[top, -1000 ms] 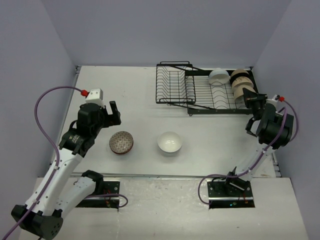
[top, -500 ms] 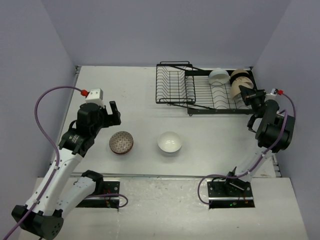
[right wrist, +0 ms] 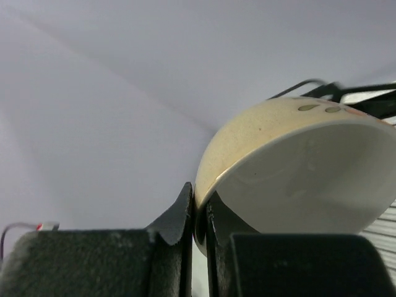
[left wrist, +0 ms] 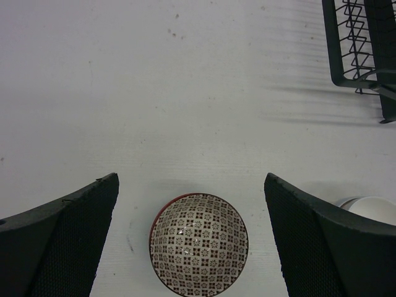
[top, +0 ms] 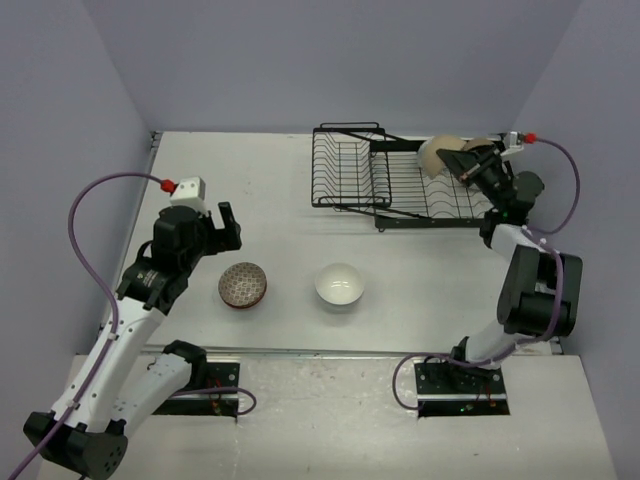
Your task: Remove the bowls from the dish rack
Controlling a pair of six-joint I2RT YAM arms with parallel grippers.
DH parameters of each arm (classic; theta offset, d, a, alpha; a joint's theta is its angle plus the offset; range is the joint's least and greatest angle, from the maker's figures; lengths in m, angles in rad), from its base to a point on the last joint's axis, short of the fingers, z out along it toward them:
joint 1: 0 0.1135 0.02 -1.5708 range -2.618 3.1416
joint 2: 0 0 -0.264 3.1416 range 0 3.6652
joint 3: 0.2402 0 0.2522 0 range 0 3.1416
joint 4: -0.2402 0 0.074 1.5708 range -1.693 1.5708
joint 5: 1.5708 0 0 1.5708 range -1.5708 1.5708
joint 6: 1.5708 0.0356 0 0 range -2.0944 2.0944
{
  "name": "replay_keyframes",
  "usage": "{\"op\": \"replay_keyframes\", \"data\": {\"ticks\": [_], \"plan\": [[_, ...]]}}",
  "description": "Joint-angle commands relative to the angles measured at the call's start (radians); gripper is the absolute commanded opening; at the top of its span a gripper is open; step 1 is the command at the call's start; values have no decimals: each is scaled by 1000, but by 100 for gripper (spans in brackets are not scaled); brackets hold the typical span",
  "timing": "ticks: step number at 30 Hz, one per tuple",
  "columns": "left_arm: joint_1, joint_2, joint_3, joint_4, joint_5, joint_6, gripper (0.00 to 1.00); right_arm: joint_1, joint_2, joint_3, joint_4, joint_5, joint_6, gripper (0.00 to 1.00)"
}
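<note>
Right gripper (top: 463, 164) clamps a cream bowl (top: 436, 156) at the dish rack (top: 350, 172) on a white table (top: 290, 240) between lilac walls (top: 300, 60)

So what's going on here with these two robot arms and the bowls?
They are unloading bowls from a dish rack. The right pincer is shut on the rim of a beige bowl and holds it up over the back middle of the rack. The left pincer hangs wide open above a patterned bowl that sits on the table. A white bowl sits a little to the side of it.
</note>
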Motion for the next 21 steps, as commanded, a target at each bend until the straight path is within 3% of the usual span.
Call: {"op": "replay_keyframes", "data": {"ticks": [1,2,5,6,7,9,11,13,14,17,18,21], "plan": [[15,-20,17,42,18,24,100,123,-228,97,-299,-48,-299,0],[15,-23,31,42,20,19,100,195,-306,134,-531,-25,-460,0],[15,-29,88,28,53,-5,100,379,-403,248,-877,129,-814,0],[15,-24,109,22,78,-13,100,430,-443,280,-1087,174,-892,0],[15,-20,135,-1,86,-33,100,533,-460,326,-1184,277,-1033,0],[15,-7,223,-21,101,-53,100,638,-489,341,-1377,372,-1161,0],[15,8,281,-33,130,-85,100,813,-526,328,-1460,551,-1350,0],[13,26,362,-29,184,-122,100,972,-511,328,-1597,625,-1494,0],[13,37,387,-25,211,-132,100,1014,-500,332,-1634,643,-1526,0],[13,101,453,8,464,-162,100,1148,-463,364,-1754,610,-1643,0],[13,159,474,11,618,-165,100,1183,-462,371,-1791,611,-1674,0],[-9,241,473,1,744,-156,100,1286,-484,372,-1823,610,-1767,0]]}}
